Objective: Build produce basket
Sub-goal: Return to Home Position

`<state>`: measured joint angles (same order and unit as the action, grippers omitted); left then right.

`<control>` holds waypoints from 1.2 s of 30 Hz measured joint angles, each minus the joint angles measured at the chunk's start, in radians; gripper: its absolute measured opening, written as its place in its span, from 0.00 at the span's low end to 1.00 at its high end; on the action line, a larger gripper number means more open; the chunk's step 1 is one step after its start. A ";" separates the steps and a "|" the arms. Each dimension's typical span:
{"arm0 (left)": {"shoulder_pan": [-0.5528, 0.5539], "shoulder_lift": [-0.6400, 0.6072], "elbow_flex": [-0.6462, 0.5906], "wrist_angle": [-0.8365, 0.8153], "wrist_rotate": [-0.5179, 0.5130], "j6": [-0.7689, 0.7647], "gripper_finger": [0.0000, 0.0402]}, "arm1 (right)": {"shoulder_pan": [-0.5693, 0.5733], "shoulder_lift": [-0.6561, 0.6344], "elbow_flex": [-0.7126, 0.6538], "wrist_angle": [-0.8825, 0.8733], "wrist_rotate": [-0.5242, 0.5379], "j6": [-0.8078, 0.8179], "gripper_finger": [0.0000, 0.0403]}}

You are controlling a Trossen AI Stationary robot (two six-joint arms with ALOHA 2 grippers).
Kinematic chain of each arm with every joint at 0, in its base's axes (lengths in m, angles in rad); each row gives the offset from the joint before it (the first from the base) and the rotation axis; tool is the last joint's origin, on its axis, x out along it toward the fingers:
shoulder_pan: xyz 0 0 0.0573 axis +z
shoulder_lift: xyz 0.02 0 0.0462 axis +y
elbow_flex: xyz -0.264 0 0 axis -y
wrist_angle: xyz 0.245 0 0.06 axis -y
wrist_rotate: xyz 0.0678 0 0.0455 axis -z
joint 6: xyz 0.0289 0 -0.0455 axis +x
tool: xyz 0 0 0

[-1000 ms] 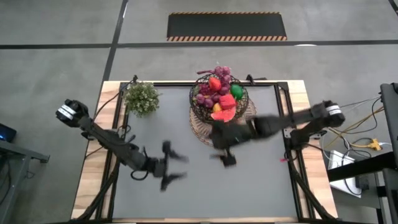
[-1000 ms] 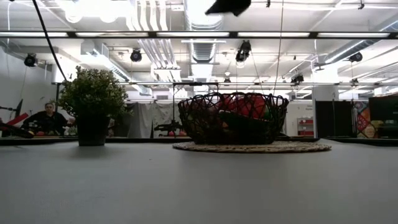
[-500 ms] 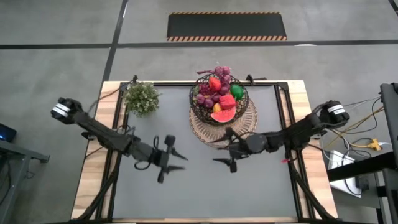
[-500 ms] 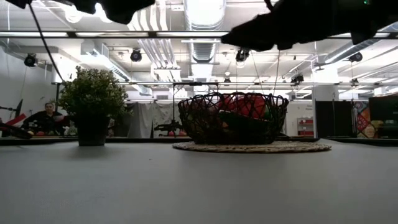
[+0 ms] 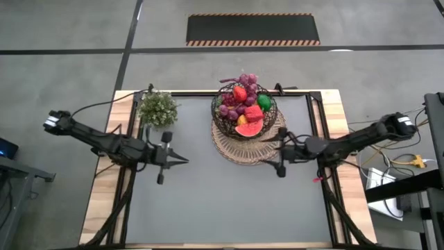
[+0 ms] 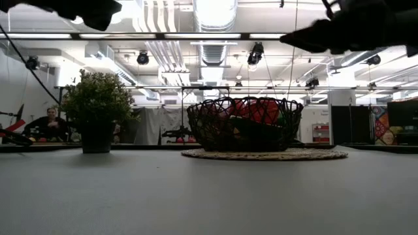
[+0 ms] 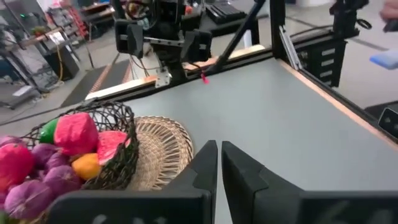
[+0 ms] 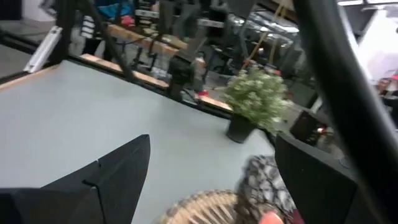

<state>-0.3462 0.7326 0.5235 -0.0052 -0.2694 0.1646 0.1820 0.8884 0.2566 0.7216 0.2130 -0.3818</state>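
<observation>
High view: the basket [image 5: 216, 114], heaped with produce [image 5: 248, 115], stands on a woven mat [image 5: 232, 150] at the far middle of the table [image 5: 229, 205], between the two arms. The right gripper [image 5: 276, 154] — fingers spread, empty — sits just beside the mat and is the nearer tool. The left gripper [image 5: 179, 160] — closed on nothing — lies well apart. Judgement: each arm's way home leads away from the basket.

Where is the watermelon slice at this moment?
In the high view the watermelon slice lies in the basket, on its side facing the open table, beside a red fruit; the basket stands on the woven mat.
</observation>
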 joint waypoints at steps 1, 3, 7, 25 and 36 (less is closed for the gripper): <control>0.000 -0.027 -0.020 0.004 -0.008 0.000 0.01 | -0.014 -0.034 -0.022 -0.002 0.000 -0.003 0.81; 0.000 -0.082 -0.063 0.021 -0.043 0.002 0.01 | -0.045 -0.108 -0.064 0.000 -0.003 -0.024 0.81; 0.010 -0.201 -0.146 0.051 -0.105 0.005 0.01 | -0.107 -0.258 -0.124 -0.015 -0.003 -0.058 0.81; 0.018 -0.721 -0.413 0.088 -0.134 0.030 0.01 | -0.152 -0.787 -0.244 -0.201 -0.002 -0.106 0.81; 0.018 -0.660 -0.410 0.109 -0.178 0.031 0.01 | -0.152 -0.887 -0.245 -0.249 0.006 -0.115 0.81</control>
<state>-0.3286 0.0727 0.1135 0.1036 -0.4476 0.1951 0.0299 0.0013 0.0116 0.4725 0.2190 -0.4967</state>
